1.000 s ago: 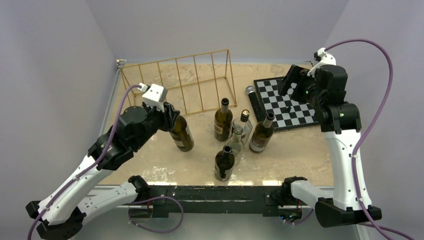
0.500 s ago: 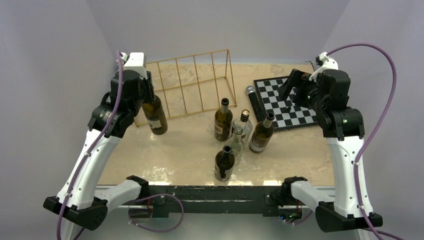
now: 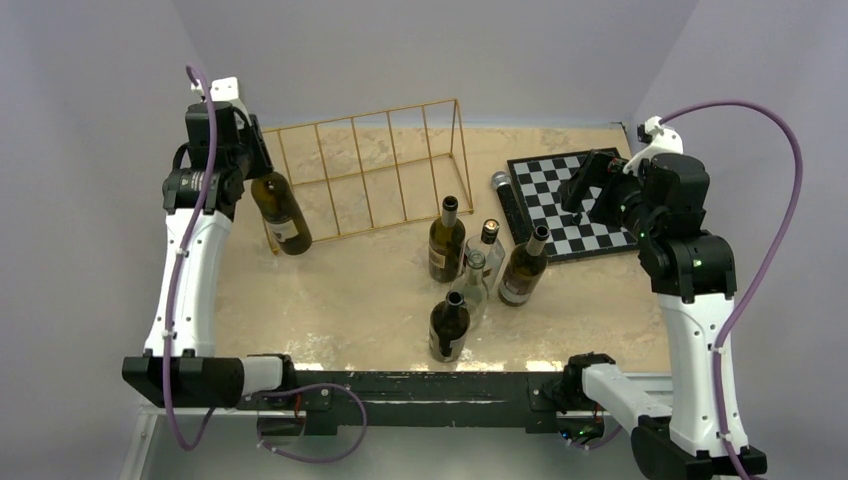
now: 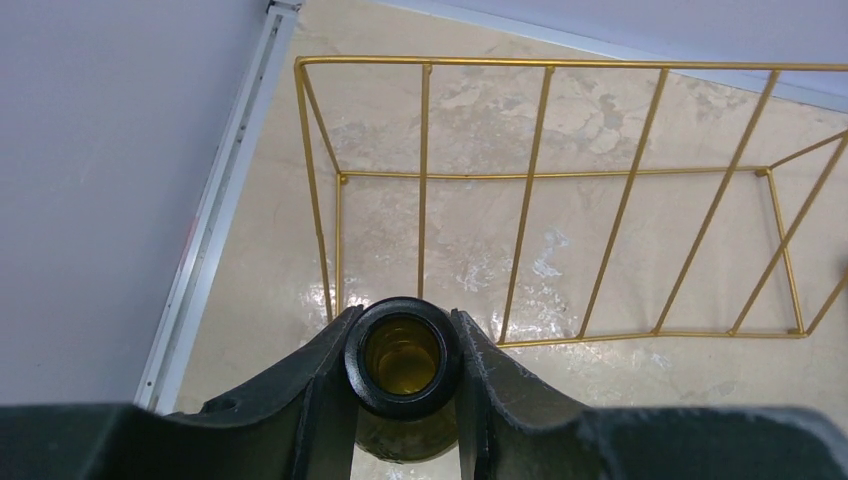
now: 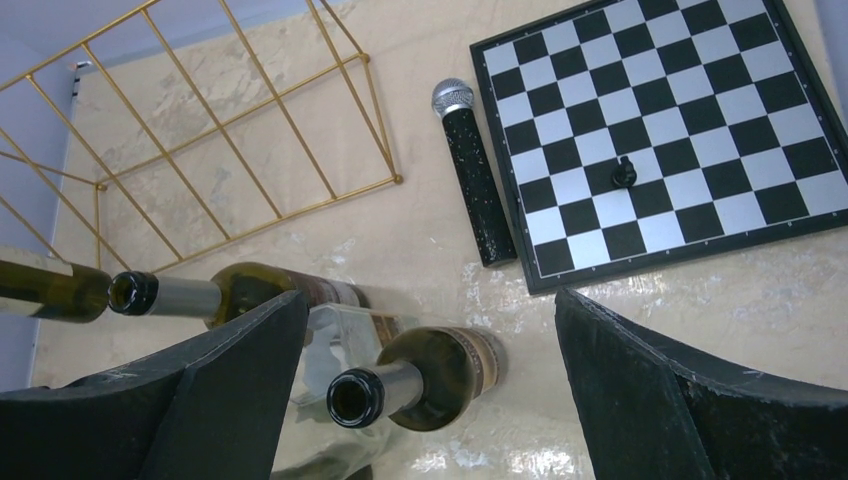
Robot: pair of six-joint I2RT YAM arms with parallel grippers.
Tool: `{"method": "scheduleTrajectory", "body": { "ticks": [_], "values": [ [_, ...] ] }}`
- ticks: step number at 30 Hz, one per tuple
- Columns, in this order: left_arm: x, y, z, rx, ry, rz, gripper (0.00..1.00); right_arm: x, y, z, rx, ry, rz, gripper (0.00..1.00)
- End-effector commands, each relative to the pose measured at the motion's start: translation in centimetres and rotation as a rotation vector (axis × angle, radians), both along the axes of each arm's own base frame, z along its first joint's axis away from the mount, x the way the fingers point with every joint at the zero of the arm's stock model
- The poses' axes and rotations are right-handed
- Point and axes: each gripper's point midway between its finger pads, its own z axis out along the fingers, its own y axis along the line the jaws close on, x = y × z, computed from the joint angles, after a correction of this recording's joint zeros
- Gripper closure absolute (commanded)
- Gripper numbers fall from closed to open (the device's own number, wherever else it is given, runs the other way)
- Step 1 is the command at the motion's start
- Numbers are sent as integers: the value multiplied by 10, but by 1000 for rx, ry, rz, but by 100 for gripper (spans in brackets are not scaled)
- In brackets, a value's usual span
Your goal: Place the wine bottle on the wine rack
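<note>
The wine bottle [image 3: 281, 213] hangs tilted from the left gripper [image 4: 404, 318], whose fingers are closed on either side of its neck just under the open mouth. Its base slants down and away to the gripper's right. Whether the base touches the table cannot be told. Half a second ago the gripper held the bottle nearer the table's middle, in front of the rack's [image 4: 548, 66] second slot. It has since swung further left and back, so the rack's left end corner now lies just beyond the gripper and the remaining slots stretch off to its right. The left arm is drawn up straighter than before.

The right gripper [image 5: 428, 300] is spread wide and holds nothing. It has barely moved since then, with the chessboard [image 5: 660, 120] and microphone [image 5: 475, 180] ahead of it and the five other bottles [image 3: 447, 240] under it. These have not moved.
</note>
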Motion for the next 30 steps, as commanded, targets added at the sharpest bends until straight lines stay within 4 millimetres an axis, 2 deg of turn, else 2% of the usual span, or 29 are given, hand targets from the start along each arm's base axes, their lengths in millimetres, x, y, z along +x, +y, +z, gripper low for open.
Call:
{"method": "scheduleTrajectory", "body": {
  "ticks": [1,6,12,17,30],
  "values": [
    [27,14,42,-39,-152,8,100,-7,3,1,19,-15,11,1],
    [41,31,33,-17,-115,35,100,-12,5,4,37,-21,16,1],
    [55,38,30,13,-98,35,100,-13,4,2,39,-17,12,1],
    [68,39,17,21,-58,21,100,-13,1,1,27,-16,1,1],
    [71,46,-18,14,81,11,100,-8,1,-1,36,-22,-7,1]
  ]
}}
